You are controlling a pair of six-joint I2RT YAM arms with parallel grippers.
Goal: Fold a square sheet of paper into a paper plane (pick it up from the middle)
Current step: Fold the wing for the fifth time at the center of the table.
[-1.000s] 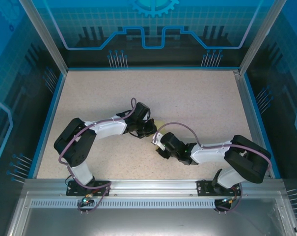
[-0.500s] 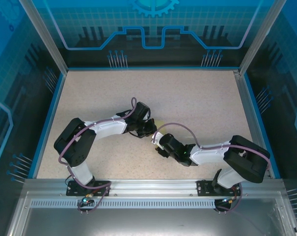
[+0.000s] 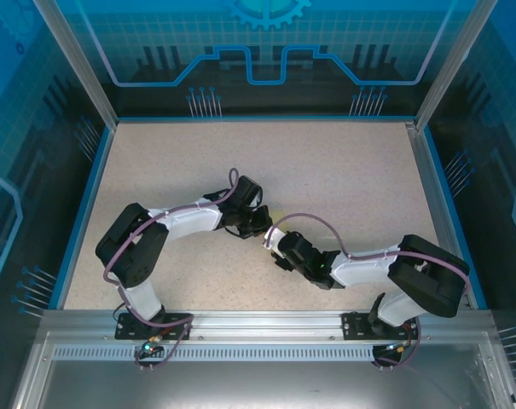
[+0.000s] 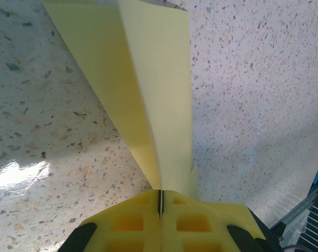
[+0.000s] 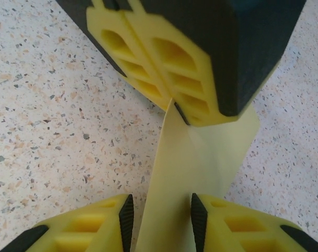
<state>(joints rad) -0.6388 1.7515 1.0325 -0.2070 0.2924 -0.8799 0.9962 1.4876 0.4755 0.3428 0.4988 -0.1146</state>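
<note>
Top view: two arms reach from the near edge to the middle of the speckled desk [image 3: 343, 170], where their two hands meet tip to tip. One paper [image 4: 153, 79] is present, pale yellow and already creased, lying between the two hands.

Left hand [image 4: 160, 198]: closed, its two yellow fingers pressed together on the narrow end of the paper. From this pinch the paper widens away from the hand in two layers that meet along a fold. The farther part rests low over the desk.

Right hand [image 5: 160, 212]: its two fingers stand apart and straddle the paper, which rises between them toward the left hand's pinch. The right-side finger [image 5: 201, 218] lies against the paper's edge. A gap shows beside the left-side finger, so there is no firm grip here. In the right wrist view the left hand's fingers fill the upper part, clamped on the paper's upper end.

Change from one second earlier, top view: the right hand [image 3: 271, 244] and its wrist have shifted slightly away from the near edge, closer to the left hand [image 3: 259, 225]. The left arm has barely moved. Less of the yellow paper now shows between the hands.
</note>
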